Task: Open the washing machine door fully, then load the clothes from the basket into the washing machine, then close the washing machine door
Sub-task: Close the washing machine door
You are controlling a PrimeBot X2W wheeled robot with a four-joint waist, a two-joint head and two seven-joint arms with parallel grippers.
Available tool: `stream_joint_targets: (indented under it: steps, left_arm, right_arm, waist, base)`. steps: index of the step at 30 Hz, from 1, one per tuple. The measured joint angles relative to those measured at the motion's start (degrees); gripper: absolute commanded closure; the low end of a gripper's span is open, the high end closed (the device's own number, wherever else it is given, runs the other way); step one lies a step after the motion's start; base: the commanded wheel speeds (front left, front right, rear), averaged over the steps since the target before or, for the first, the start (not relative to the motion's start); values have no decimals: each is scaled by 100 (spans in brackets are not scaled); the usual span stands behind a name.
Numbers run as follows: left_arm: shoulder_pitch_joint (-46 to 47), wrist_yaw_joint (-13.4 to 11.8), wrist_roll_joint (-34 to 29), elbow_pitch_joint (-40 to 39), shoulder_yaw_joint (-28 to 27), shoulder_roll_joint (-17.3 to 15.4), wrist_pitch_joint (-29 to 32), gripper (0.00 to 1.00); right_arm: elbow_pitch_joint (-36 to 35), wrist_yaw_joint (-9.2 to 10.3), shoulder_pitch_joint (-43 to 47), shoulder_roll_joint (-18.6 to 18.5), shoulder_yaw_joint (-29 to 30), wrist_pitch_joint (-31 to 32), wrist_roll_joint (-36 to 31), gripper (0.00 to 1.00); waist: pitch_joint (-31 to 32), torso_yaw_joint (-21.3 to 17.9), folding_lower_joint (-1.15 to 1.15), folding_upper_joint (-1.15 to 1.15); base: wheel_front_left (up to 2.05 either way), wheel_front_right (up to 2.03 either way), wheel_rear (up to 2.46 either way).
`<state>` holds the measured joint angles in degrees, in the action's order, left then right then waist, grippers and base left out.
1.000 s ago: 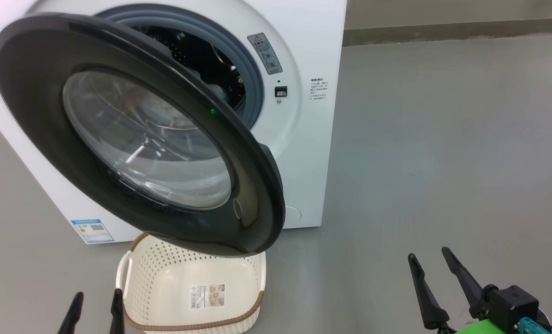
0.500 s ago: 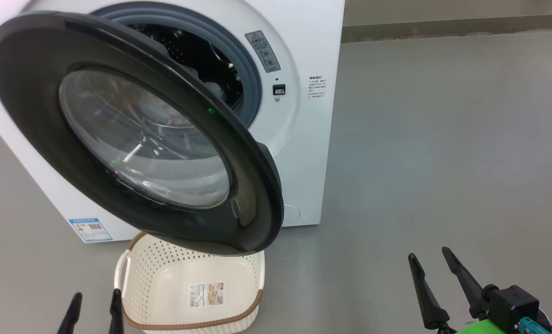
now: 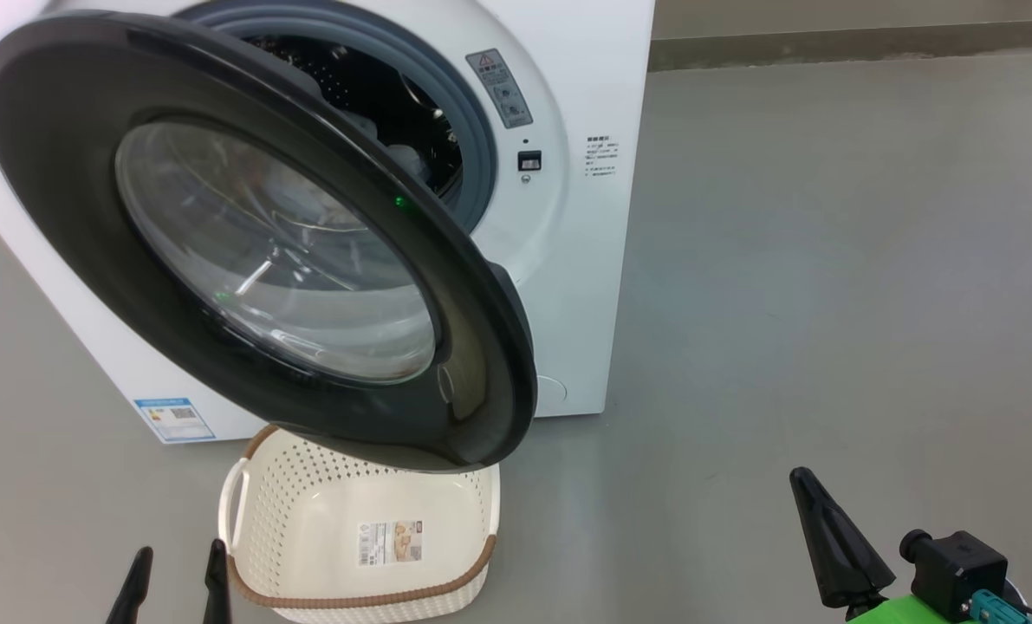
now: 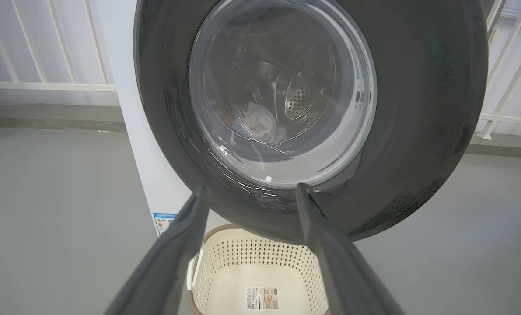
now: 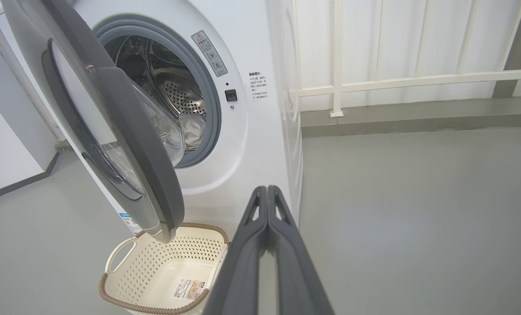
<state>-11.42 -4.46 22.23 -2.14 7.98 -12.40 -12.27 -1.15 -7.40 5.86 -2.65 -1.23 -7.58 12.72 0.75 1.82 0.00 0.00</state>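
The washing machine [image 3: 567,260] stands at the upper left with its door [image 3: 273,251] swung partly open, overhanging the basket [image 3: 308,485]. The basket sits on the floor, holding nothing but its floor label. Pale clothes [image 4: 258,124] lie inside the drum, seen through the door glass and past the door's edge [image 5: 193,127]. My left gripper [image 3: 176,576] is open, low beside the basket's left handle, with its fingers pointing at the door [image 4: 417,109]. My right gripper [image 3: 806,481] is shut on nothing, on the floor side right of the basket [image 5: 129,271].
Bare grey floor [image 3: 827,303] stretches to the right of the machine. A low kerb [image 3: 827,39] runs along the back. A white railing [image 5: 337,83] stands behind the machine's right side, and a white wall [image 5: 6,153] is on its far side.
My right gripper's fingers have closed together with nothing between them. The head camera has shifted slightly. Door, basket and left gripper stand as before.
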Motion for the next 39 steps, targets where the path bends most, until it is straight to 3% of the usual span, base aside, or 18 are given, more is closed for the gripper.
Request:
stream_joint_targets:
  steps: [10,19,24,29,33,39]
  left_arm:
    - [86,-1,1,-8,79,-4,-1,0]
    - [386,4,11,23,153,31,-55,0]
    - [397,3,10,57,155,46,-101,0]
    - [463,4,9,77,154,52,-144,0]
    - [506,4,2,73,141,80,-152,0]
    - [506,3,-60,71,121,99,-196,0]
  right_arm:
    - [623,0,-531,-2,-135,-10,20,100]
    - [2170,0,-2278,-27,-110,-400,153,100]
    - [2350,0,-3156,-55,-43,-575,157,100]
    - [2022,0,-3910,-98,-280,-635,164,100]
    - [961,0,-4151,-110,-923,-610,321,100]
    - [-158,0,-4020,-115,-1719,22,560,100]
  waist:
    - [-121,162,0,0]
    - [-327,582,0,0]
    - [-393,776,0,0]
    - [-439,886,0,0]
    - [-449,959,0,0]
    - [-431,1010,0,0]
  base:
    - [0,0,0]
    - [0,0,0]
    - [0,0,0]
    - [0,0,0]
    - [0,0,0]
    - [0,0,0]
